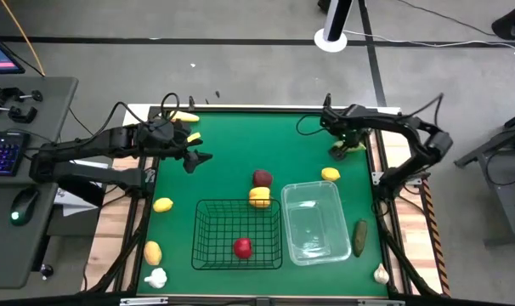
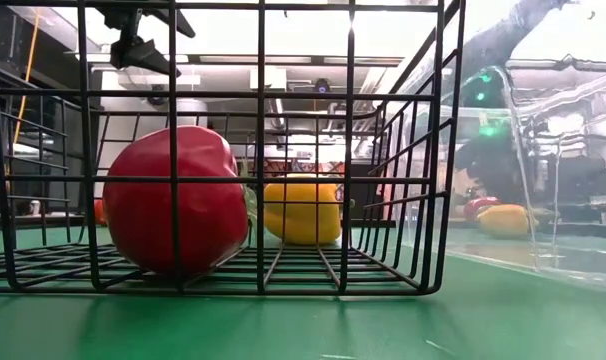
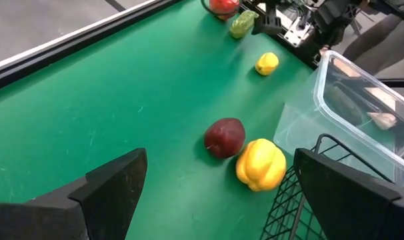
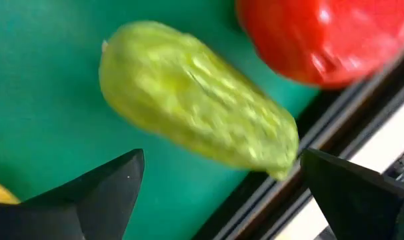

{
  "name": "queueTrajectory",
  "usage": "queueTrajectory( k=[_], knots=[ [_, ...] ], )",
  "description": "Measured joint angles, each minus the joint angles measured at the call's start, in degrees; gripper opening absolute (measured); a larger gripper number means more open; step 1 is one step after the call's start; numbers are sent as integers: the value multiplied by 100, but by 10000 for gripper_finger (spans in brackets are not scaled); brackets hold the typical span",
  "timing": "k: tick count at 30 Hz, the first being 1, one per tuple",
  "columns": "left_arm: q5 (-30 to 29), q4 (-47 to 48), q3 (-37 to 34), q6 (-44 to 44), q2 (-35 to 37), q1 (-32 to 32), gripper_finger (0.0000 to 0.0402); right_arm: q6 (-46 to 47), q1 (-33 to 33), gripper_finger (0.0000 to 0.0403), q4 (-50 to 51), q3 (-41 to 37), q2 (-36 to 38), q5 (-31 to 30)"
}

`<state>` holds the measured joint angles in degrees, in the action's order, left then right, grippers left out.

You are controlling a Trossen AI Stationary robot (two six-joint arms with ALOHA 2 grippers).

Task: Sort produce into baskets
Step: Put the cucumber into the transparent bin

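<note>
My left gripper [image 1: 198,159] [image 3: 222,200] is open and empty above the green mat, left of a dark red apple [image 1: 263,178] [image 3: 225,137] and a yellow pepper [image 1: 259,197] [image 3: 261,165], which lie on the mat. My right gripper [image 1: 347,146] [image 4: 222,193] is open and empty at the far right, just over a light green cucumber [image 4: 195,100] next to a red tomato [image 4: 329,33]. The black wire basket [image 1: 205,234] holds one red fruit [image 1: 242,247] [image 2: 178,200]. The clear tub [image 1: 285,197] stands beside it, with nothing in it that I can see.
Loose produce lies on the mat. There is a lemon [image 1: 330,174], a dark cucumber [image 1: 360,238] and a garlic [image 1: 381,274] on the right. Two yellow pieces [image 1: 162,205] [image 1: 153,252] and a garlic [image 1: 156,277] are on the left. More yellow pieces [image 1: 185,116] lie far left.
</note>
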<state>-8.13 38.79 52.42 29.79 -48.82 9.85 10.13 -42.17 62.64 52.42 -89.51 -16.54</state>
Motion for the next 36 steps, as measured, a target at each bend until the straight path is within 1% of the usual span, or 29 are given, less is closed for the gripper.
queueTrajectory(
  k=[6, 14, 24, 34, 36],
  knots=[
    [-74, -1, 0, 163, -2, 0, 367, -320, 4, 397, -392, 0, -527, -297],
    [-166, -2, 0, 302, -2, 0, 367, -887, 7, 397, -544, 44, -1053, -270],
    [-500, -4, -1, 454, -2, 0, 367, -947, 15, 397, -685, 11, -990, -487],
    [-513, -4, -2, 454, -2, 0, 367, -995, 0, 397, -662, 11, -995, -238],
    [-512, -4, -2, 455, -2, 0, 367, -902, 0, 397, -660, 11, -995, -306]
  ],
)
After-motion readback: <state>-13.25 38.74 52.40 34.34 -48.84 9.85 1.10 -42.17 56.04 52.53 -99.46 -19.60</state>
